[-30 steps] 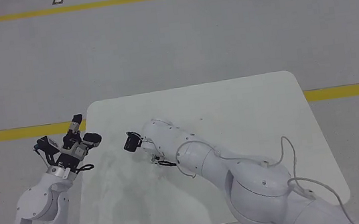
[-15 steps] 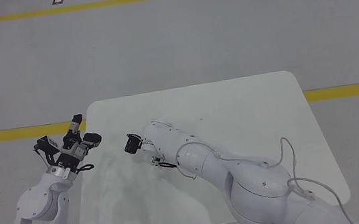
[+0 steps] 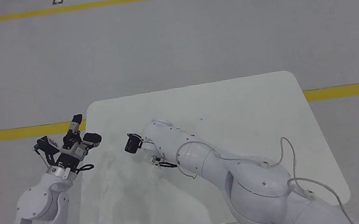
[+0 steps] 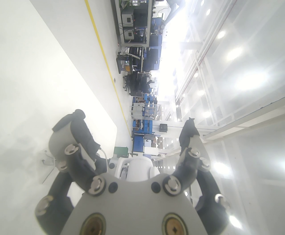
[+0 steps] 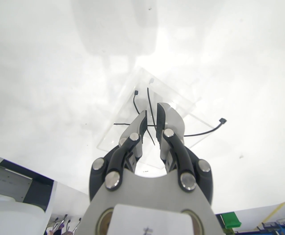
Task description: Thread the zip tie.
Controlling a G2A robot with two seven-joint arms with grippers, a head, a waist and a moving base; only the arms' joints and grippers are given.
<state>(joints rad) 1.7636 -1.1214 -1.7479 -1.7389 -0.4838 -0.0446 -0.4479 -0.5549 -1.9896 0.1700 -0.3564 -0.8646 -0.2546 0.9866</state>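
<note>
Black plastic zip tie (image 5: 149, 98) on the clear square plate (image 5: 173, 95) lies mid-frame between the narrowly parted right hand (image 5: 151, 108); left hand (image 4: 133, 117) gapes wide.

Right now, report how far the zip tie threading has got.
Done: little; the right tool sits over the clear tray, its fingers straddling several crossing black zip ties. In hand: nothing gripped yet; a gap shows beside the ties. The left tool hangs open, empty. Left: grasp, lift, thread tail through head.
</note>
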